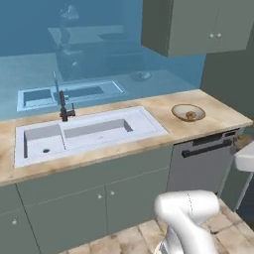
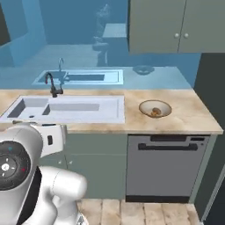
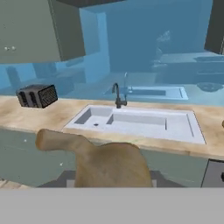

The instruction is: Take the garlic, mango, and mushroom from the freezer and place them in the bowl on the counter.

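Close to the hand camera, a tan mushroom [image 3: 107, 164] sits clamped in the gripper [image 3: 109, 186], stem pointing upper left. Beyond it lie the counter [image 3: 48, 116], sink [image 3: 175, 127], faucet [image 3: 117, 95] and toaster [image 3: 38, 95]. On the counter right of the sink, the bowl [image 1: 188, 112] holds something small.

The white arm [image 1: 186, 218] is folded low — in the left base view its rounded elbow bulges at the bottom right, and in the right base view its thick joint [image 2: 17, 162] sits close at the lower left. The hand points level — its fingers are closed on the mushroom.
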